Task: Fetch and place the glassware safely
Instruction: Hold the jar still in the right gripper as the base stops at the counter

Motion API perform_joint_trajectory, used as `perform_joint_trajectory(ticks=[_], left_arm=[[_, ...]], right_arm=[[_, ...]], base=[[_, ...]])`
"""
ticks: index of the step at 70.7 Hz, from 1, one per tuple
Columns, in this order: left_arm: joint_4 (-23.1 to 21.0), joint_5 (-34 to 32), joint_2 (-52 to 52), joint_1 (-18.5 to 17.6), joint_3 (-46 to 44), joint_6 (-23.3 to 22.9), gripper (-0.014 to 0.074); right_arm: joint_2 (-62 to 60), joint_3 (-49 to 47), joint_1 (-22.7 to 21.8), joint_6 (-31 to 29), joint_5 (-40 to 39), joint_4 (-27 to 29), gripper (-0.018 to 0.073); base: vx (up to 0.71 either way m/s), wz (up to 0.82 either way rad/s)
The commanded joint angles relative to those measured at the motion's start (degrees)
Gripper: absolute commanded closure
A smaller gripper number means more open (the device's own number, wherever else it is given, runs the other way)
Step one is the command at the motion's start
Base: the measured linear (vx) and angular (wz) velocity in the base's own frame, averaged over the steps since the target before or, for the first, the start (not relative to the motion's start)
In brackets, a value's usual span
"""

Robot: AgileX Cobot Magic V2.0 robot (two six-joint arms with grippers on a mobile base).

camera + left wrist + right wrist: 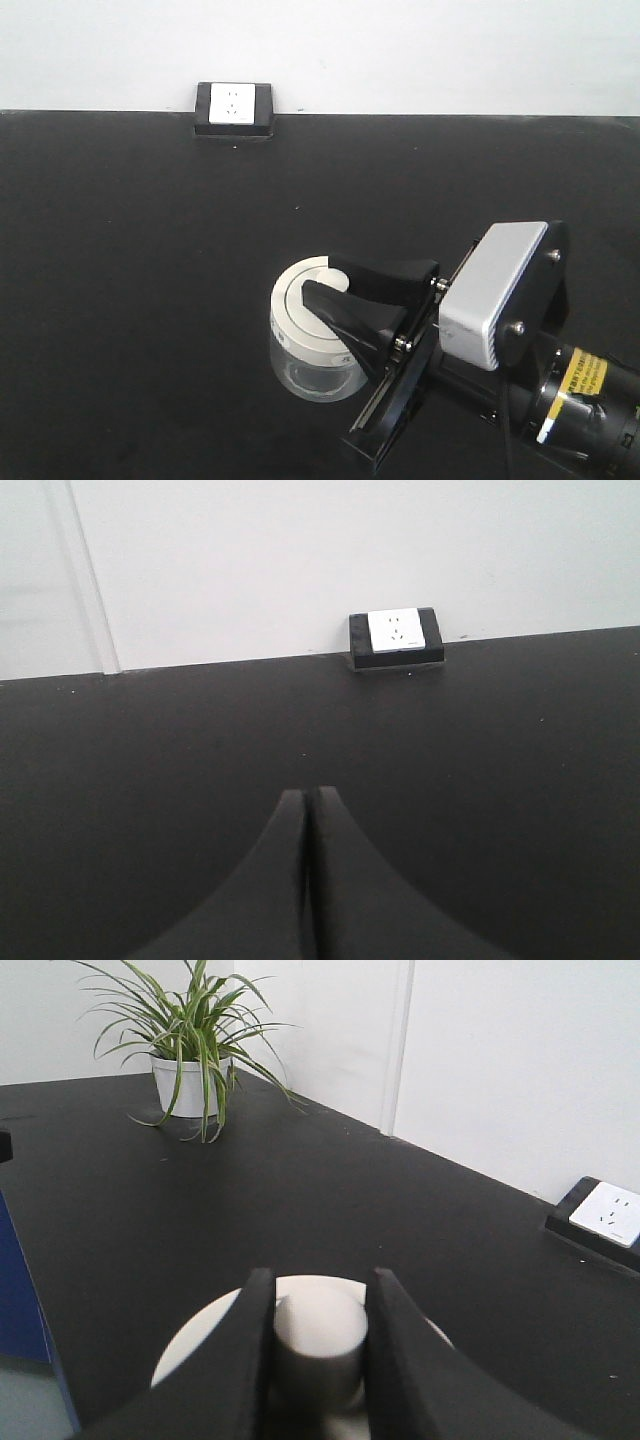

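The glassware (312, 372), a small squat clear jar, stands on the black table (140, 260) under a round cream-white lid (296, 312). My right gripper (325, 283) comes in from the lower right, shut on the lid's central knob (320, 1325). In the right wrist view its two black fingers press the knob from both sides, with the lid (195, 1340) showing beyond them. What is inside the jar is too small to tell. My left gripper (308, 795) hangs over bare table with its jaws pressed together and nothing between them. It does not show in the front view.
A white power socket in a black housing (234, 108) sits at the table's far edge against the white wall. A potted spider plant (190, 1050) stands at a far table corner. A blue object (15, 1280) shows at the right wrist view's left edge.
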Motion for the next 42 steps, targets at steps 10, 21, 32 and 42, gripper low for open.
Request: perform_joint_trajectory(ticks=[10, 21, 32, 42], left_arm=[[-0.32, -4.25, 0.66, -0.32, -1.38, -0.47, 0.0603], [-0.32, -4.25, 0.66, -0.32, -1.38, -0.47, 0.0603], [-0.32, -4.25, 0.66, -0.32, -1.38, -0.47, 0.0603], [-0.32, -4.25, 0.66, -0.32, -1.38, -0.47, 0.0603]], right_arm=[[-1.20, -1.90, -0.04, -0.27, -6.12, 0.15, 0.0563], [-1.20, -1.90, -0.04, -0.27, -6.12, 0.15, 0.0563], [-1.20, -1.90, -0.09, -0.71, -6.37, 0.49, 0.0563], [-0.68, -2.44, -0.46, -3.08, -6.95, 0.58, 0.0561]], base=[[0.00, 0.00], [0.00, 0.00], [0.00, 0.00], [0.00, 0.00]])
